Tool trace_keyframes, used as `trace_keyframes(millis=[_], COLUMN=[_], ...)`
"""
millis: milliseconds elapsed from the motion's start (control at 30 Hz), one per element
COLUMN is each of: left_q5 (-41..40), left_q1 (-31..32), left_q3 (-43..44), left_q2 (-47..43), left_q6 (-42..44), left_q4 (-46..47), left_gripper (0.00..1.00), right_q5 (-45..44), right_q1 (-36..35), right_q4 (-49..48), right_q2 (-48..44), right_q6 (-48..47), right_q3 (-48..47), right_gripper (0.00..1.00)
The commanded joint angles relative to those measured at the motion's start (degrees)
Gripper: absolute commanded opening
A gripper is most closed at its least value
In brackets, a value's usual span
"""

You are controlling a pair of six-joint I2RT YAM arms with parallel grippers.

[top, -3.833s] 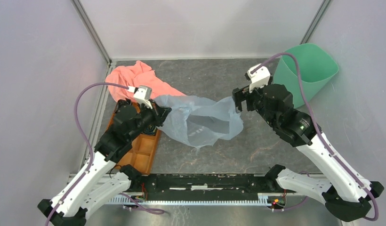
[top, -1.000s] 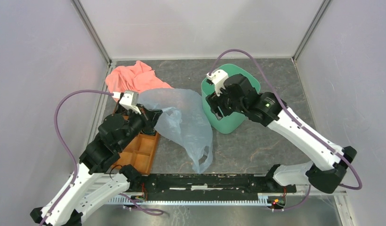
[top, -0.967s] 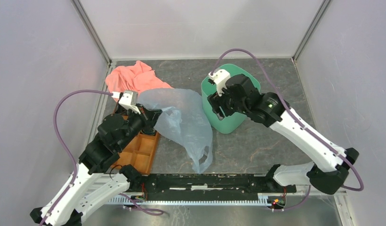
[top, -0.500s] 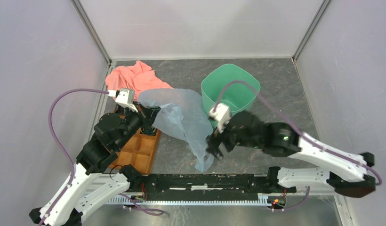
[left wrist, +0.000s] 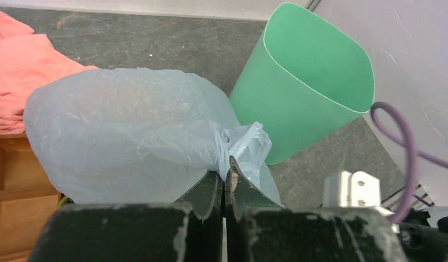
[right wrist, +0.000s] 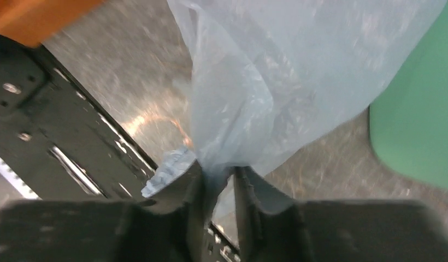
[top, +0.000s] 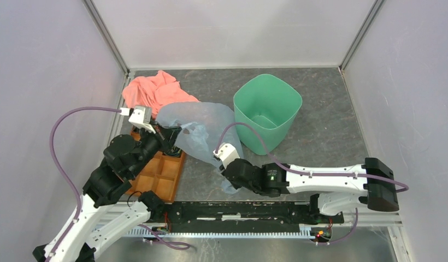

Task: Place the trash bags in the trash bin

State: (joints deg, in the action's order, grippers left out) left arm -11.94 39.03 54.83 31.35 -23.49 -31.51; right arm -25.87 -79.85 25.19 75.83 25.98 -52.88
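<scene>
Trash bag (top: 202,128) slants far-left to near-right, left end effector (left wrist: 225,165) pinching it; right end effector (right wrist: 217,169): hold unclear.

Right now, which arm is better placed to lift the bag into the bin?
Probably left: left gripper is shut on the trash bag, trash bin off to the right; right gripper sits low at its tail.
</scene>
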Motion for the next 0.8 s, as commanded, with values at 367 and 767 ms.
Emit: trace_keyframes(millis=[367,767], left_q5=[32.22,30.72], left_q1=[0.17,0.17], left_q3=[3.27,-3.77], left_q2=[1.52,4.98], left_q6=[10.86,0.61], left_q4=[2.63,12.84], left_gripper=[0.02,0.02], right_q5=[29.16,42.87], right_q1=[17.51,19.18], right_q4=[-27.76,-46.49], right_q2=[-10.84,-9.98], right_q6=[-15.58,-6.04], right_q3=[-3.76,3.98], right_gripper=[0.06,0.18])
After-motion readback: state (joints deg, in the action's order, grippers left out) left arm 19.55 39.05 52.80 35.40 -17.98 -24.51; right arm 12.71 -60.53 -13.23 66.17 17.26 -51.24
